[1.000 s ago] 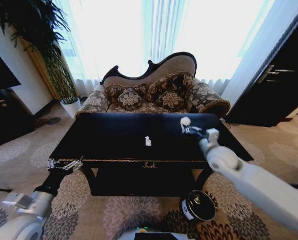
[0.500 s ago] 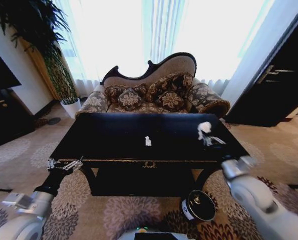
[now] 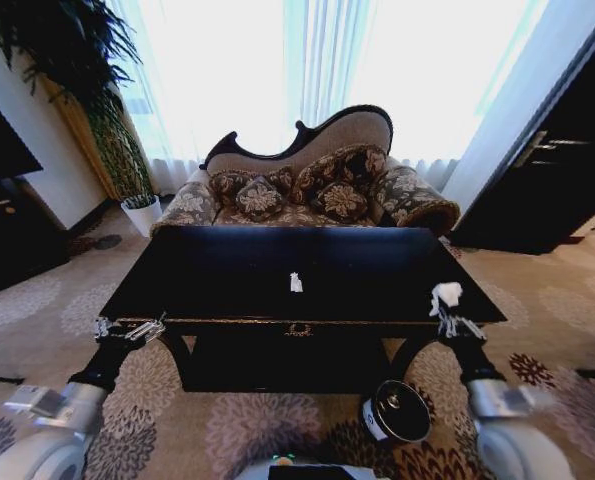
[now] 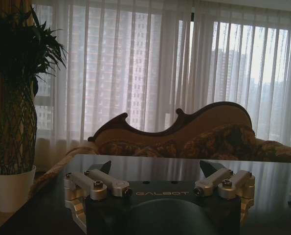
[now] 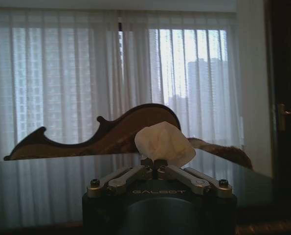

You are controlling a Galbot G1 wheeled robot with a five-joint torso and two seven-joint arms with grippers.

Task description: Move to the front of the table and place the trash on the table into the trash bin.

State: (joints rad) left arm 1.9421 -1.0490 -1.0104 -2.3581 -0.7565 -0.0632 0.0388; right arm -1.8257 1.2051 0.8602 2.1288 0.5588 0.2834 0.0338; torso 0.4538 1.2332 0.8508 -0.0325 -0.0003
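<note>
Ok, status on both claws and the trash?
Right claw shut on tissue, at table's front right corner. Left claw open, parked. White scrap on table; trash bin unobstructed.

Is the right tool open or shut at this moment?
Shut. The right tool has its fingers pressed together on the white tissue, held near the table's front right corner.

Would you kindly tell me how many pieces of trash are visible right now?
2: a white tissue pinched in the right gripper at the table's right front corner, and a white scrap mid-table.
</note>
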